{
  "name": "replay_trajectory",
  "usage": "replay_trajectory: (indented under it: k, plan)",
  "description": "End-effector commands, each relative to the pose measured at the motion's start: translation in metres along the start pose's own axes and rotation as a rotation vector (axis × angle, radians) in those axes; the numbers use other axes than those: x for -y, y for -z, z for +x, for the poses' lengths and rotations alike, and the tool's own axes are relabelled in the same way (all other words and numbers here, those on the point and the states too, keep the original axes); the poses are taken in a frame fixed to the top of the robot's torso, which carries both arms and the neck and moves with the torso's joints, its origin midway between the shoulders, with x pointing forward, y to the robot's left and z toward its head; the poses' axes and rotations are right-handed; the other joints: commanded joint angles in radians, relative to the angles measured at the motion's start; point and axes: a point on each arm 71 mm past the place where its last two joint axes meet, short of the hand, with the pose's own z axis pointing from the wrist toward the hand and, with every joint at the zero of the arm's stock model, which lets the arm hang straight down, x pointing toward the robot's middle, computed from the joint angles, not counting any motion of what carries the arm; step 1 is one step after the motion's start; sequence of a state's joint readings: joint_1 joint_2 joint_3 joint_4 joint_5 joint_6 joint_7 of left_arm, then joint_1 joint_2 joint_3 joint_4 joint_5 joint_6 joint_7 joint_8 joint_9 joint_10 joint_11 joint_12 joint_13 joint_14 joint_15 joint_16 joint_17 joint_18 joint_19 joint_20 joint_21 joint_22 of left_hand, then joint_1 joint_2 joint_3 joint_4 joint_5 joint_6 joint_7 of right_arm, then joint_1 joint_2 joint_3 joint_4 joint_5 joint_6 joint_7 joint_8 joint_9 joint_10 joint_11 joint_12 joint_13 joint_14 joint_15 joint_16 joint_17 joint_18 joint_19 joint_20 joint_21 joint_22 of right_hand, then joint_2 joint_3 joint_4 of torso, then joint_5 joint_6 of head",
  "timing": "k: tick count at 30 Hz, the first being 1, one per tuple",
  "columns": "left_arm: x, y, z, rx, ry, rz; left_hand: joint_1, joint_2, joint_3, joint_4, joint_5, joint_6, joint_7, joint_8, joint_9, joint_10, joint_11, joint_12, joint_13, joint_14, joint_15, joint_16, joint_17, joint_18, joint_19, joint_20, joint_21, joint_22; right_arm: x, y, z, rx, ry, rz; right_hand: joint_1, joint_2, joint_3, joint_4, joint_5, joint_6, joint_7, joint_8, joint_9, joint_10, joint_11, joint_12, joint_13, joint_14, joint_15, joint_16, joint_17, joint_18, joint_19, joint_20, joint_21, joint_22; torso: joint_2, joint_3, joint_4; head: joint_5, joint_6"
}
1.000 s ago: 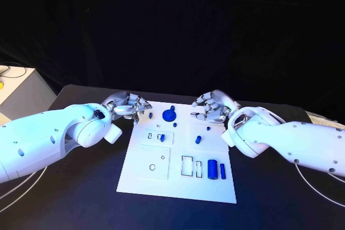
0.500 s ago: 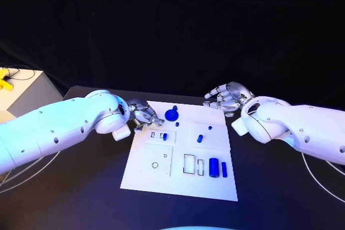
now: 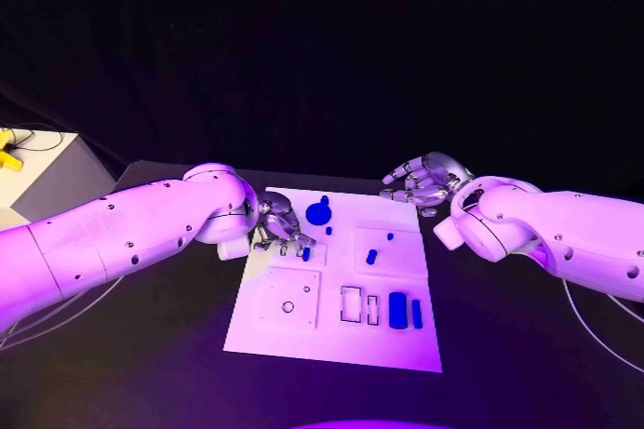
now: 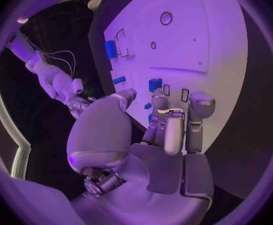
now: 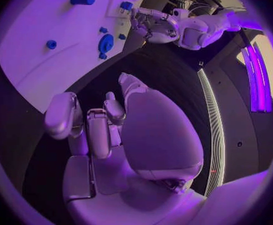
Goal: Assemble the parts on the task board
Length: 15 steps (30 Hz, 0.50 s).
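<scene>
Count, head view: 1 board (image 3: 339, 327), 8 blue parts on it. 1 round knob (image 3: 318, 212), 2 small dots (image 3: 328, 231) beside it, 1 short peg (image 3: 306, 254) in the slot block just off my L fingertips, 1 tiny dot (image 3: 391, 235), 1 oblong (image 3: 372, 257), 1 big cylinder (image 3: 397, 309), 1 thin bar (image 3: 416, 314) right beside it.

My L hand (image 3: 275, 221) sits over the board's far-left corner, fingers bent down toward the slot block w/ the peg, apart, nothing held; contact w/ board: can't tell. L wrist view: fingertips (image 4: 200, 105) hang above the slots, peg (image 4: 155, 84) just past them.

My R hand (image 3: 420, 182) is off the board's far-right corner over the table, fingers spread & curved, nothing in it. All parts well apart from it; nearest is the tiny dot.

Surface: black table (image 3: 121, 355), white board mid-table, long axis running away from me. Dark backdrop behind; pale cabinet (image 3: 40, 168) out past my L arm.

Orientation: cylinder, bar, oblong and peg all lie w/ long axis along the board's length, pointing away from me. Knob seen from above, round.
</scene>
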State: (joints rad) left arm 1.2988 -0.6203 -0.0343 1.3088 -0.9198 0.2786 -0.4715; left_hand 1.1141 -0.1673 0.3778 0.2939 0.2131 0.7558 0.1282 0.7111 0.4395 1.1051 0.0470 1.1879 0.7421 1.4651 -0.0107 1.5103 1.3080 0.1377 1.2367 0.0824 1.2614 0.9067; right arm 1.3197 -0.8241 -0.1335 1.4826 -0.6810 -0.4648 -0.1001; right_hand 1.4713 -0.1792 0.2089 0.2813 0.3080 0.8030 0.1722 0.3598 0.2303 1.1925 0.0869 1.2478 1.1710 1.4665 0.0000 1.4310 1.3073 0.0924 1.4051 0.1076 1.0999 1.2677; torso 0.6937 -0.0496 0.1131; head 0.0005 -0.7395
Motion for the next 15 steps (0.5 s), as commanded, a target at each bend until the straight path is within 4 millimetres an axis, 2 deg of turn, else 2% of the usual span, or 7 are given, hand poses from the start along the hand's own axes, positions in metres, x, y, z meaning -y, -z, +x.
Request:
replay_trajectory:
  k: [1,7,15]
  plan:
    - [0.0007,-0.0012,0.0015,-0.029,-0.068,-0.031,-0.011,0.0,-0.007,-0.001,-0.003,-0.006,-0.003,0.003,0.002,-0.008,0.002,0.002,-0.002,0.036,-0.006,0.003,0.055,-0.011,0.006,-0.001,0.005,0.0,-0.0003,-0.0003,0.0019,-0.025,0.03,0.001,-0.007,-0.005,0.005,0.0,0.0,-0.008,0.001,0.005,-0.001,-0.01,0.0,-0.004,-0.002,0.025,0.007,-0.004,0.039,0.007,-0.008,-0.001,-0.004,-0.001,0.001,-0.0006,0.0013,0.0,-0.004]
    - [0.0037,-0.004,0.0039,-0.046,-0.085,-0.034,-0.016,-0.002,-0.017,-0.001,-0.005,-0.007,-0.004,0.005,0.003,-0.01,0.001,0.002,-0.003,0.036,-0.006,0.004,0.058,-0.011,0.005,-0.001,0.005,0.001,0.0001,0.0,0.0023,-0.031,0.035,0.006,-0.011,-0.006,0.005,0.001,-0.002,-0.009,0.001,0.006,-0.001,-0.01,0.0,-0.005,-0.003,0.024,0.008,-0.005,0.037,0.008,-0.009,-0.001,-0.008,-0.004,0.003,-0.0026,0.0024,-0.003,-0.01]
    - [0.005,-0.0057,0.004,-0.045,-0.091,-0.038,-0.017,-0.003,-0.02,-0.001,-0.006,-0.006,-0.004,0.007,0.004,-0.011,0.001,0.002,-0.005,0.036,-0.006,0.003,0.056,-0.011,0.005,-0.001,0.005,0.0,0.0005,0.0003,0.0019,-0.031,0.039,0.008,-0.012,-0.007,0.005,0.002,-0.002,-0.009,0.001,0.007,-0.001,-0.01,0.0,-0.005,-0.004,0.024,0.008,-0.006,0.037,0.008,-0.009,-0.001,-0.008,-0.004,0.008,-0.0014,-0.0002,-0.004,-0.014]
